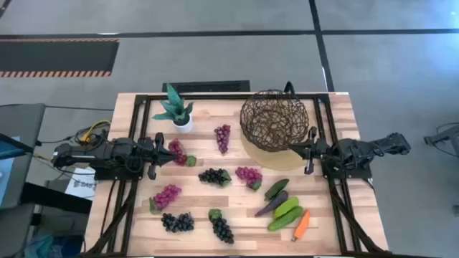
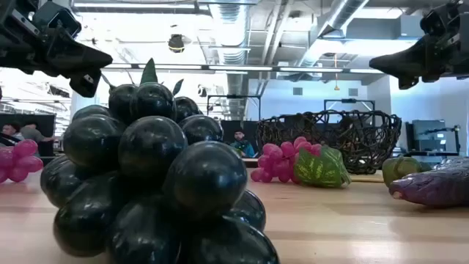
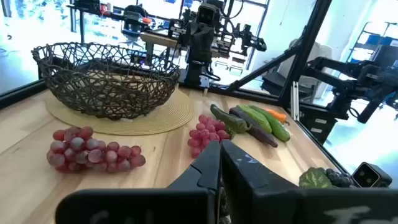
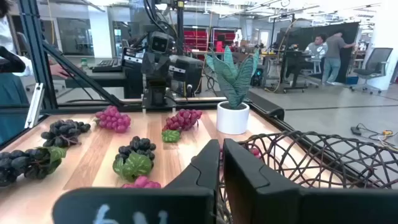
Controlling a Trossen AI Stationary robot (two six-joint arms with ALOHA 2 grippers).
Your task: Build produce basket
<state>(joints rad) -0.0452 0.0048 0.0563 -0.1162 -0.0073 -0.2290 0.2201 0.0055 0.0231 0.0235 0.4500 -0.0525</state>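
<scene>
Both claws empty: left gripper (image 1: 159, 153) clenched at bench's left edge, right gripper (image 1: 310, 150) slightly open beside basket (image 1: 275, 120). Risk: right claw snagging the weave, tipping it.

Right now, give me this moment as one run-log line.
basket: empty | produce: all on table | left gripper: shut, empty | right gripper: slightly open, empty

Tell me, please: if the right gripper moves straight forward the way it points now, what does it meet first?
Most likely the basket. The right gripper points across the table toward the left arm, jaws slightly open, and the wire rim sits just ahead, slightly to one side. Whether it strikes or only grazes the rim is hard to judge.
</scene>
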